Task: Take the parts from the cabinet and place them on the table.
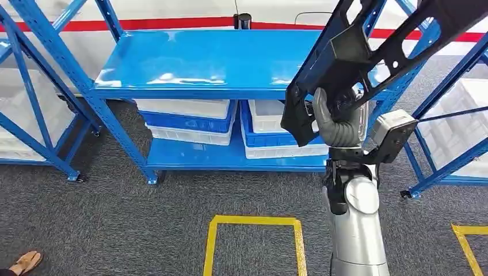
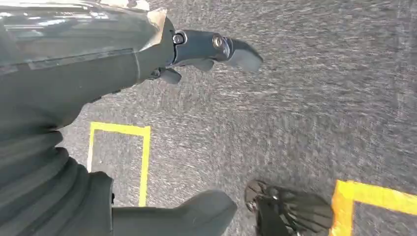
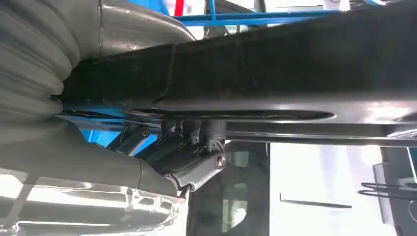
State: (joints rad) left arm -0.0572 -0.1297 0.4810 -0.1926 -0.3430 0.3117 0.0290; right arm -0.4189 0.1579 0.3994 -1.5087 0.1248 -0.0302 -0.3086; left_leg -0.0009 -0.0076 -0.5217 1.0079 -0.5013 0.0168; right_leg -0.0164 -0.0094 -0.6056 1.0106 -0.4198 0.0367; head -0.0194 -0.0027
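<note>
A long black plastic part (image 1: 368, 52) with cut-outs slants up to the right in front of the blue cabinet (image 1: 213, 63). My right hand (image 1: 336, 123) grips it near its lower end, thumb wrapped over the front. In the right wrist view the same black part (image 3: 275, 73) runs across the picture with my right hand's fingers (image 3: 196, 152) curled under it. My left hand (image 2: 196, 54) hangs above the grey carpet, its fingers held apart with nothing in them.
The cabinet's top shelf is bare; white and blue bins (image 1: 190, 121) are stacked on its lower shelf. More blue racks (image 1: 34, 115) stand at both sides. Yellow tape squares (image 1: 253, 244) mark the carpet. A person's shoe (image 1: 26, 263) shows at the lower left.
</note>
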